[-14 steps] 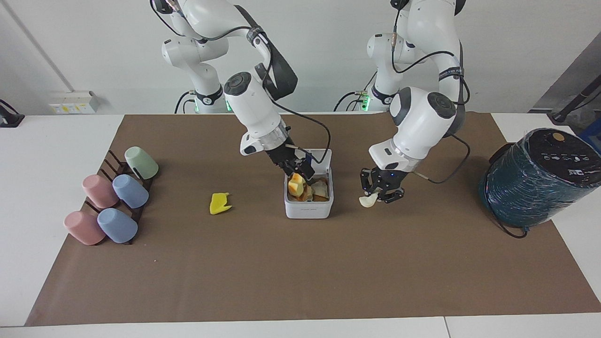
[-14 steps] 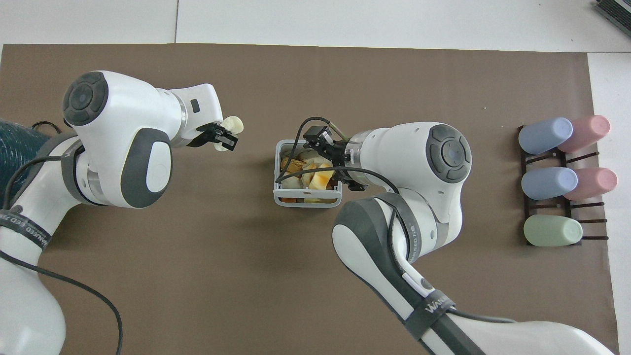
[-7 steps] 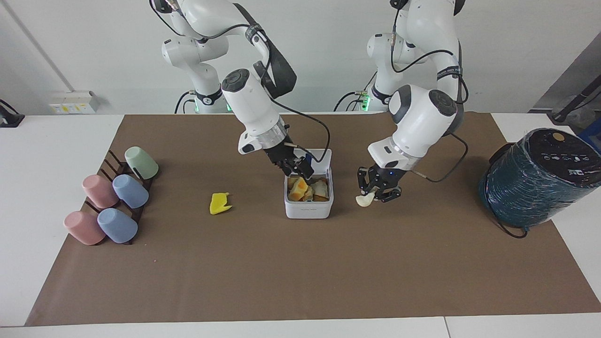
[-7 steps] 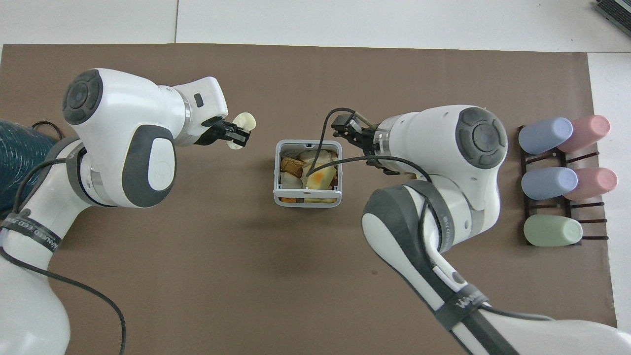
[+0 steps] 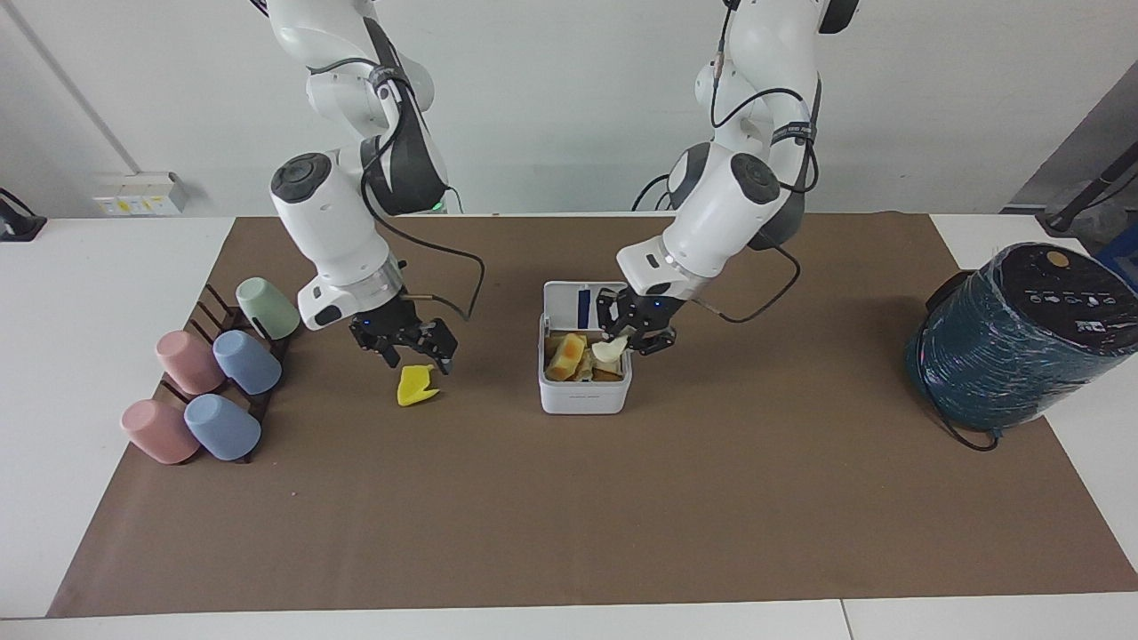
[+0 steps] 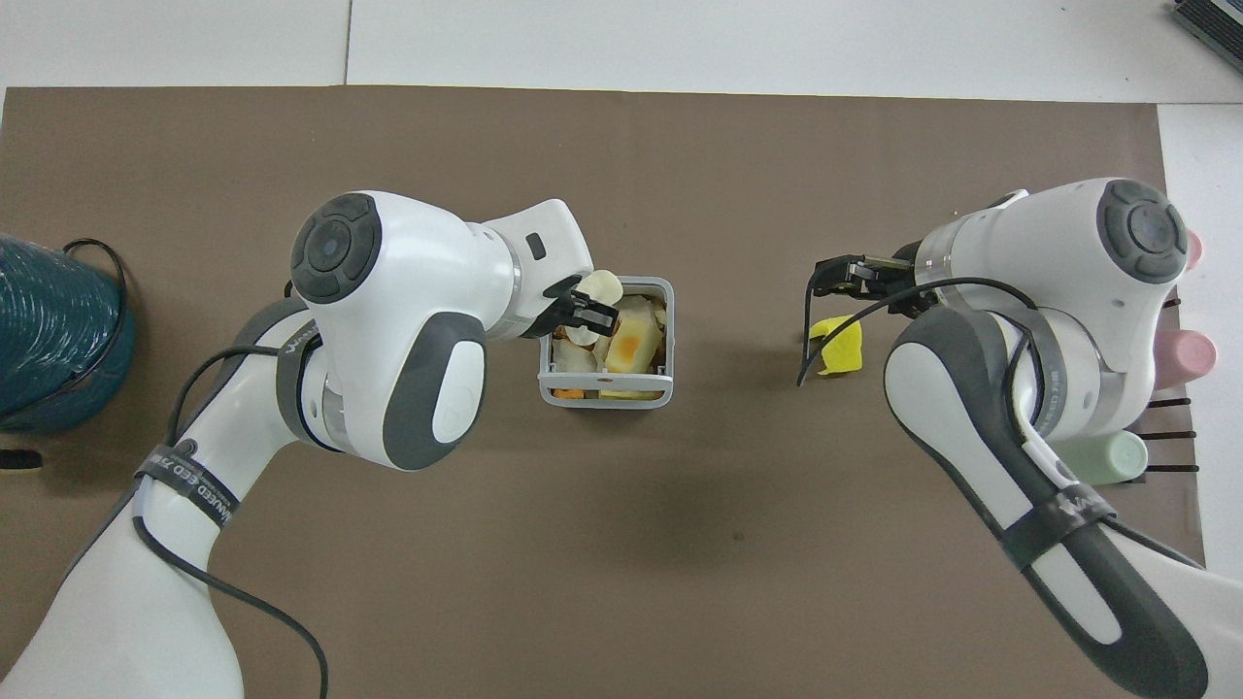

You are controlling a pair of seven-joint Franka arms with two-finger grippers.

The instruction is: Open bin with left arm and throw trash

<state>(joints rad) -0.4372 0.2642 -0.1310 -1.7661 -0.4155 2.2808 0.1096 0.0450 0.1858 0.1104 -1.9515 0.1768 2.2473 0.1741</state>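
The white bin point(image 5: 584, 396) stands mid-table with its lid point(image 5: 582, 305) raised; it also shows in the overhead view point(image 6: 606, 396). The pale yellow wedge with the orange edge point(image 5: 566, 356) lies inside among other scraps, as the overhead view point(image 6: 631, 348) shows too. My left gripper point(image 5: 624, 344) is shut on the cream-white lump point(image 5: 610, 349) and holds it over the bin's edge at the left arm's end; the overhead view shows the gripper point(image 6: 586, 313) and lump point(image 6: 602, 286). My right gripper point(image 5: 412, 354) is open high above the bright yellow scrap point(image 5: 415, 388), also in the overhead view point(image 6: 841, 347).
A dark rack of pastel cups point(image 5: 213, 373) sits at the right arm's end of the table. A big dark teal cylinder point(image 5: 1022, 338) with a cable stands at the left arm's end, also in the overhead view point(image 6: 49, 340).
The right gripper swung away to over the yellow scrap. The left gripper carried the cream lump from beside the bin to over it.
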